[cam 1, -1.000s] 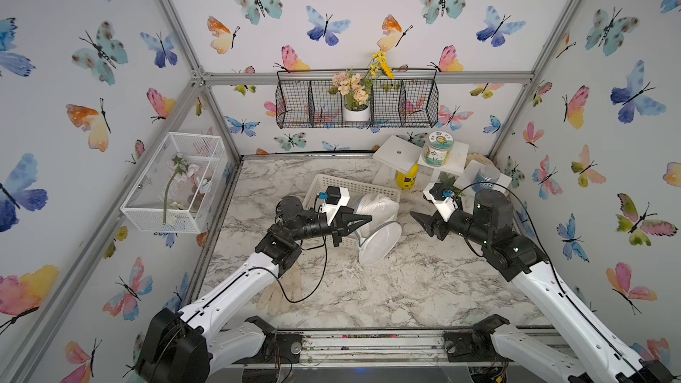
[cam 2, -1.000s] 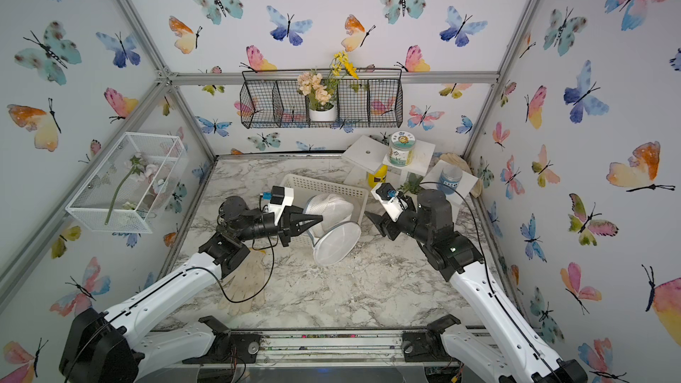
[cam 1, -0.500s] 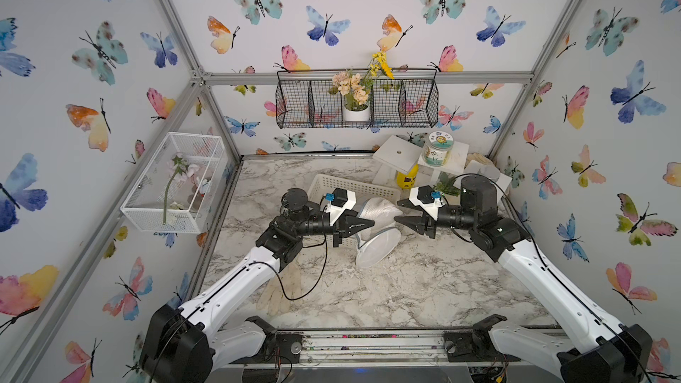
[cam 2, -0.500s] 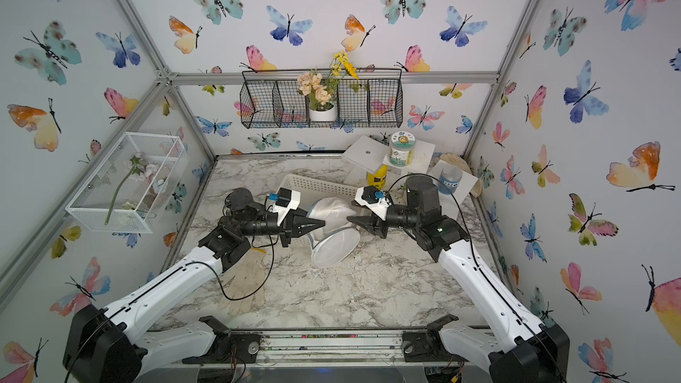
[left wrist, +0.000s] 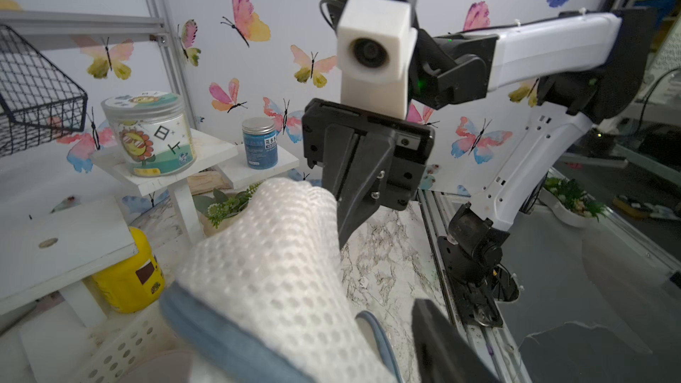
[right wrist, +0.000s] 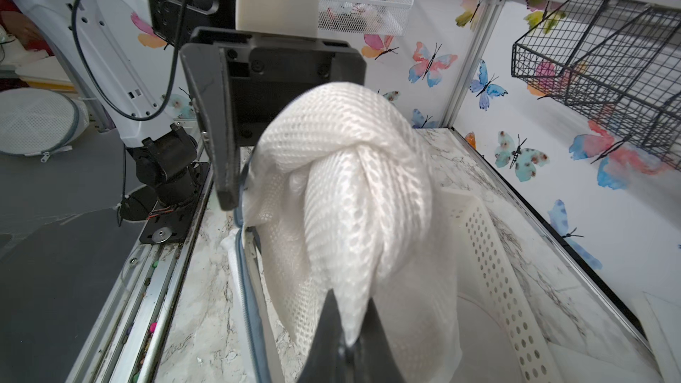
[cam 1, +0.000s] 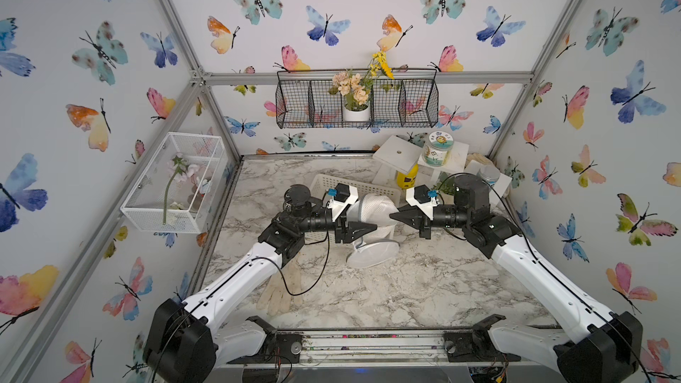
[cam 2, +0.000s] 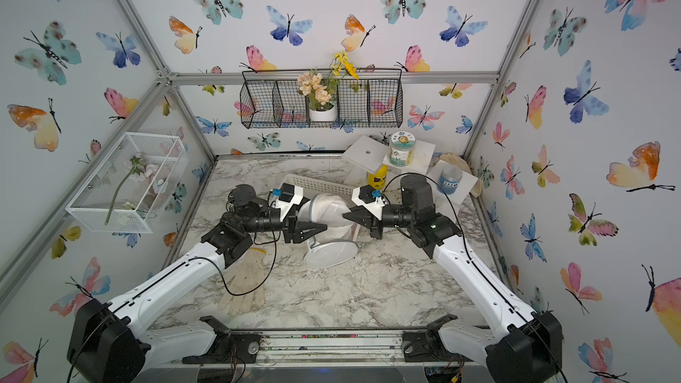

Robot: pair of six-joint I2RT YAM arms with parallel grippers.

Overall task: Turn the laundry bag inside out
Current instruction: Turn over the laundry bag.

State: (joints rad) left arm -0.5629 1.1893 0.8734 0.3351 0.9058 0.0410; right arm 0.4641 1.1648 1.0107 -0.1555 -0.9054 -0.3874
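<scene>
Right gripper first: its jaws are pinched together on a fold of the white mesh laundry bag, and the cloth gathers into a twisted ridge running away from the tips. Facing it from the other side, my left gripper stands wide, not clamped. In the right wrist view one of its fingers lies just beside the bag's grey-blue zipper edge. The mesh bulges across the gap and hides the other finger.

In both top views the two grippers point at each other with the bag bunched between them, raised off the marble table near its middle. The bag's round flat end hangs below, clear of the table, tilted. Just behind the bag lies a white perforated basket, and the bag partly covers its near wall.

Farther back toward the right corner, small white stands carry a jar with a sunflower label and a blue tin. A yellow bottle sits under them. Under my left arm a pale glove lies flat on the table, well apart from the bag.
</scene>
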